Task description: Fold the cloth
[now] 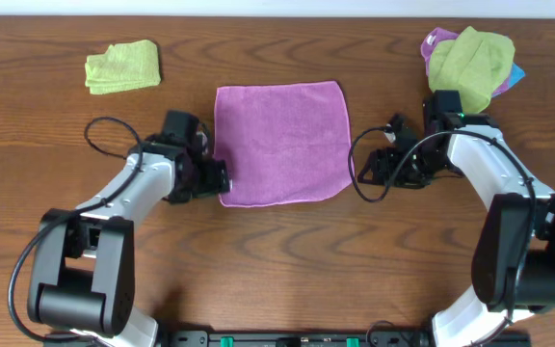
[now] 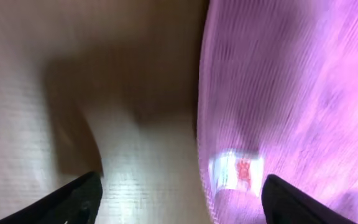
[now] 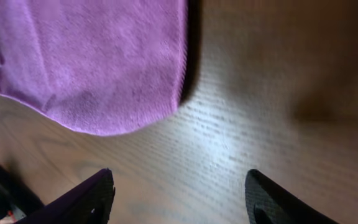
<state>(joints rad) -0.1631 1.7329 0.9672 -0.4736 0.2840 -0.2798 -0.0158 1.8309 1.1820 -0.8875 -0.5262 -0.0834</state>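
While the purple cloth [image 1: 280, 143] lies spread flat at mid-table, roughly square with no marked long axis, the overhead view places the left gripper [image 1: 218, 179] at its near left corner and the right gripper [image 1: 366, 170] just off its near right corner. Bare table [image 1: 287, 251] lies in front of the cloth. A folded green cloth [image 1: 123, 66] sits well apart at the far left, and a heap of cloths [image 1: 470, 60] at the far right, behind the right arm. Open wood lies beyond the far edge, so a fold away from the robot appears unobstructed.

Left wrist view: the jaws stand wide apart, holding nothing. The cloth's side edge runs between the fingertips [image 2: 73, 199], with fabric and its white label [image 2: 236, 169] to the right and bare wood to the left. The picture is blurred, so contact with the fabric cannot be told.

Right wrist view: the jaws are likewise spread and empty. The cloth's rounded corner lies ahead and to the left of the fingers [image 3: 82, 196], apart from them, with only wood between them. Judgement: the left arm is better placed to pinch, and the right must shift toward the cloth first.
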